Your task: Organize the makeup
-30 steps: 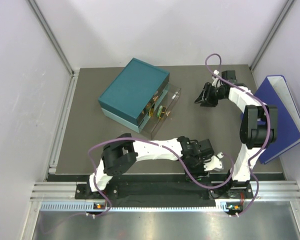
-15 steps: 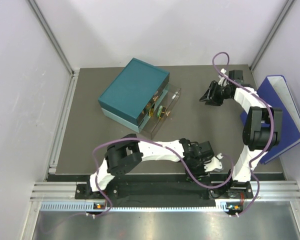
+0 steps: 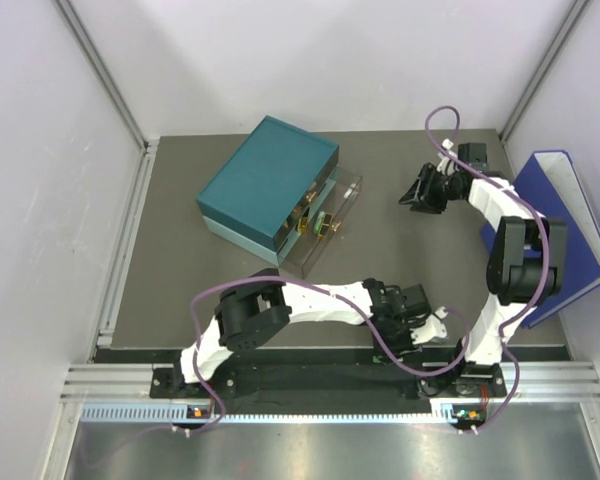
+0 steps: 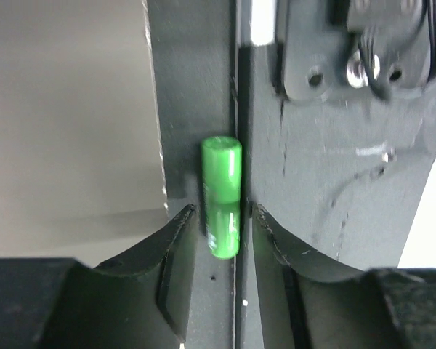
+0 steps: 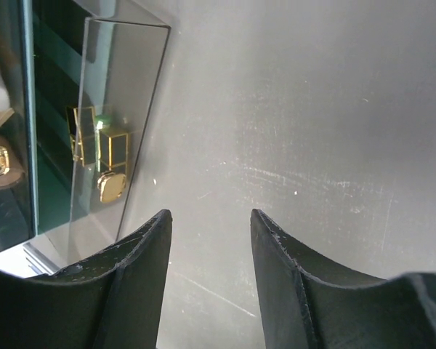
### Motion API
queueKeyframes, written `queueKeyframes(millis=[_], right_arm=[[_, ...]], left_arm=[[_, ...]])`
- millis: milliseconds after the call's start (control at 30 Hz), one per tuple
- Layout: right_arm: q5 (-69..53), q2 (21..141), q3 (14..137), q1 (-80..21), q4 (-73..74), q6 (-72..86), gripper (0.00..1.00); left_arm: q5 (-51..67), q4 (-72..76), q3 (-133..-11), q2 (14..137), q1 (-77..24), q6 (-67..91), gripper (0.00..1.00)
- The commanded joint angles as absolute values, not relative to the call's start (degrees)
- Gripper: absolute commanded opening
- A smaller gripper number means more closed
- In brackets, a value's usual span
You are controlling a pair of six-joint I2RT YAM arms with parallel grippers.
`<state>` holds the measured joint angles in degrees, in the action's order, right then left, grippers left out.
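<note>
A green makeup tube [image 4: 221, 196] lies in a groove of the black rail at the table's near edge. My left gripper [image 4: 222, 211] is open, its jaws on either side of the tube's near end with small gaps. In the top view the left gripper [image 3: 408, 328] is low by the right arm's base and hides most of the tube. My right gripper [image 5: 209, 214] is open and empty over the bare grey mat, at the back right in the top view [image 3: 418, 194]. Gold-and-black makeup pieces [image 5: 107, 149] sit in the clear drawer [image 3: 330, 212].
The teal drawer box [image 3: 268, 180] stands at the back left with its clear drawer pulled out toward the right. A big blue binder [image 3: 565, 235] leans at the right wall. A black plate with bolts [image 4: 349, 51] lies beyond the green tube.
My right gripper has drawn back a little to the right, away from the drawer. My left arm has reached slightly further down toward the tube.
</note>
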<state>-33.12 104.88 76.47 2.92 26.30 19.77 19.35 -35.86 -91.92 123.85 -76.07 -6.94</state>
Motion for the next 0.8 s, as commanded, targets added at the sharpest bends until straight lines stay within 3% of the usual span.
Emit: queueKeyframes(millis=[0, 333, 567, 767], right_arm=[[-34.1, 100.8, 75.8, 3.4, 24.3, 20.0, 0.48], [-34.8, 99.6, 74.9, 3.4, 23.9, 20.0, 0.48], [-35.3, 98.6, 74.0, 3.4, 23.6, 20.1, 0.49], [-35.4, 98.2, 73.3, 3.4, 23.5, 19.9, 0.5]], left_arm=[[12.2, -34.9, -94.0, 129.4, -76.5, -4.8, 0.41], [0.7, -34.8, -92.5, 129.7, -76.5, -3.9, 0.46], [-7.7, -35.2, -91.2, 130.3, -76.5, -1.8, 0.42], [-7.4, -34.7, -90.4, 130.6, -76.4, -1.3, 0.41]])
